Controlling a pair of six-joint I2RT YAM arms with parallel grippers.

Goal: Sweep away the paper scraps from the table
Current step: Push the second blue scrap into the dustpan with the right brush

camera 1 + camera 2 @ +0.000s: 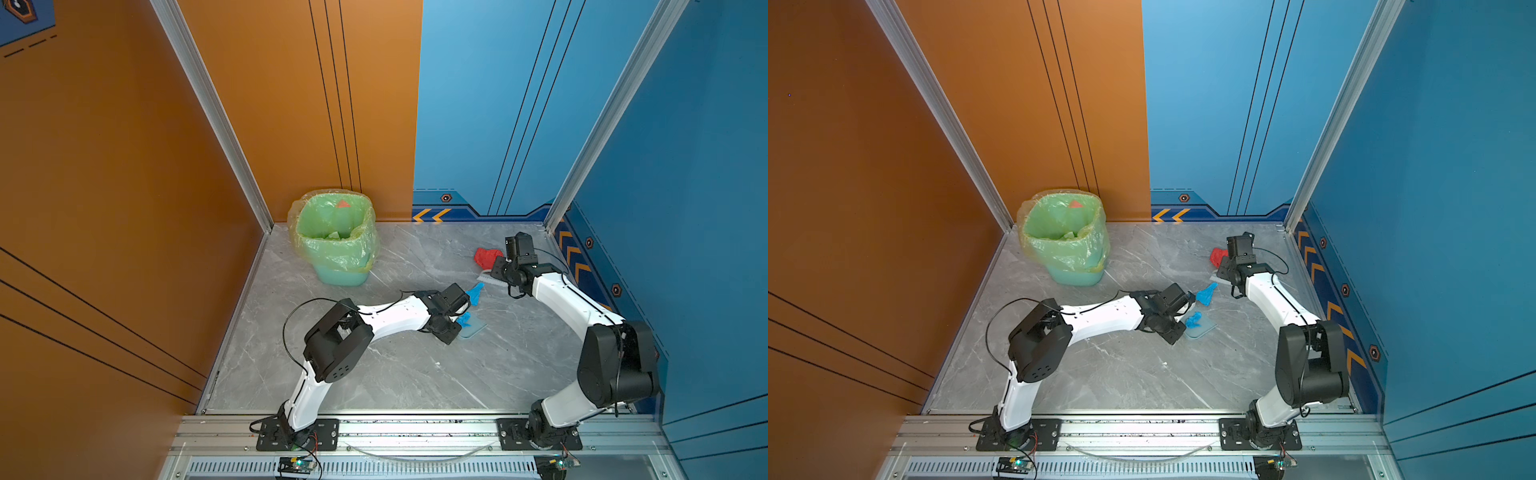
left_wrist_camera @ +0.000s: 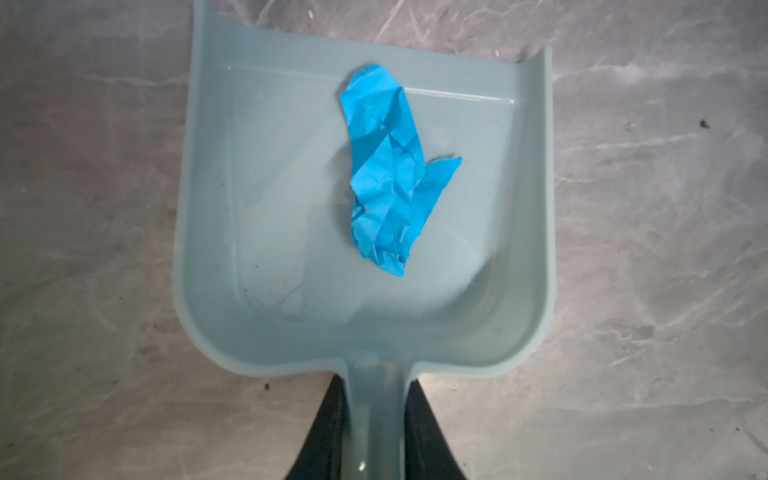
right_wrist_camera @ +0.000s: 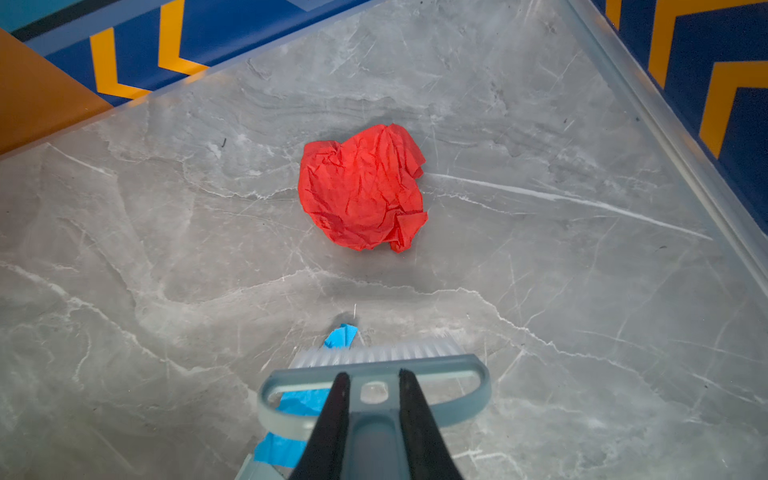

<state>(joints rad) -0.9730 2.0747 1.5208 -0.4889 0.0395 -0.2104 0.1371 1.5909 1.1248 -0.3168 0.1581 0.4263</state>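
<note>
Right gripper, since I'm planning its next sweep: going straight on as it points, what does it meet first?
Likely the red wad, ahead of the right gripper and its brush; only bare table lies between, though depth is unclear.

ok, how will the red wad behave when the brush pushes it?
Probably very light: the red wad is loosely crumpled paper, so it should skid easily on the smooth table. Its lumpy, roundish shape may tumble or veer off the brush. Likely soft, denting rather than resisting.

The brush (image 3: 374, 355) hides part of a blue paper scrap (image 3: 340, 336).
</note>
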